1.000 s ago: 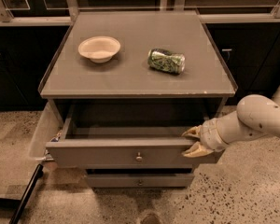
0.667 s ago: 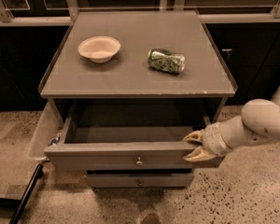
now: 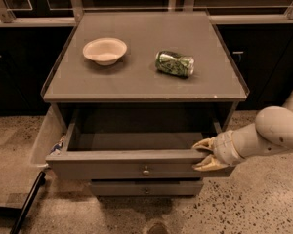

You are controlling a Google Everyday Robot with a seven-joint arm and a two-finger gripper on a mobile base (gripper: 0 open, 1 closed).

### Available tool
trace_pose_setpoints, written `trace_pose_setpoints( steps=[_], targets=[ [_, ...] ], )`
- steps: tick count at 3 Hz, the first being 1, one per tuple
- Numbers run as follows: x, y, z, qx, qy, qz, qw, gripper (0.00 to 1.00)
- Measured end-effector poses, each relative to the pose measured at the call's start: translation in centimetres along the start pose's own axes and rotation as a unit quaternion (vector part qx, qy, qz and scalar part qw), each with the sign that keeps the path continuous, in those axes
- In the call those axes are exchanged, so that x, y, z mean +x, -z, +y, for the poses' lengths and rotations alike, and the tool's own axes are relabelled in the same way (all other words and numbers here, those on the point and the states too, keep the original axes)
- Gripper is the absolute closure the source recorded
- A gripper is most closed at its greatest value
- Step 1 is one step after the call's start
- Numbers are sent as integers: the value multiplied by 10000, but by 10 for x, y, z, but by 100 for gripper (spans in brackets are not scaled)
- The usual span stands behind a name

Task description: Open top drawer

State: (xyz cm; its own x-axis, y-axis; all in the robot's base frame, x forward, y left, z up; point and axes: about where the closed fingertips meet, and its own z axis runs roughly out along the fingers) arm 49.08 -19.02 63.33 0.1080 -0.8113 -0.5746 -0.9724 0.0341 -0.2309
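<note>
The top drawer (image 3: 117, 168) is grey, with a small round metal knob (image 3: 146, 170) at the centre of its front panel. It stands pulled well out of the cabinet, and its deep box (image 3: 136, 140) looks empty. My gripper (image 3: 203, 156) comes in from the right on a white arm (image 3: 268, 135). Its yellowish fingers (image 3: 204, 144) sit at the right end of the drawer's front panel, one above the top edge and one in front of the panel.
A grey cabinet top (image 3: 136, 82) carries a cream bowl (image 3: 105, 50) and a green can (image 3: 174, 64) lying on its side. A lower drawer (image 3: 146, 189) with a similar knob sits shut beneath. The floor is speckled. A dark bar (image 3: 27, 204) lies at the lower left.
The top drawer has slid further out toward the camera, and my gripper has moved with its right end.
</note>
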Motion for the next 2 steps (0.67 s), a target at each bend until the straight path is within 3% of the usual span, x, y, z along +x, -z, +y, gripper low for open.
trace_pose_setpoints(
  steps=[2],
  targets=[
    [0,0,0,0,0,0,10000,58]
  ],
)
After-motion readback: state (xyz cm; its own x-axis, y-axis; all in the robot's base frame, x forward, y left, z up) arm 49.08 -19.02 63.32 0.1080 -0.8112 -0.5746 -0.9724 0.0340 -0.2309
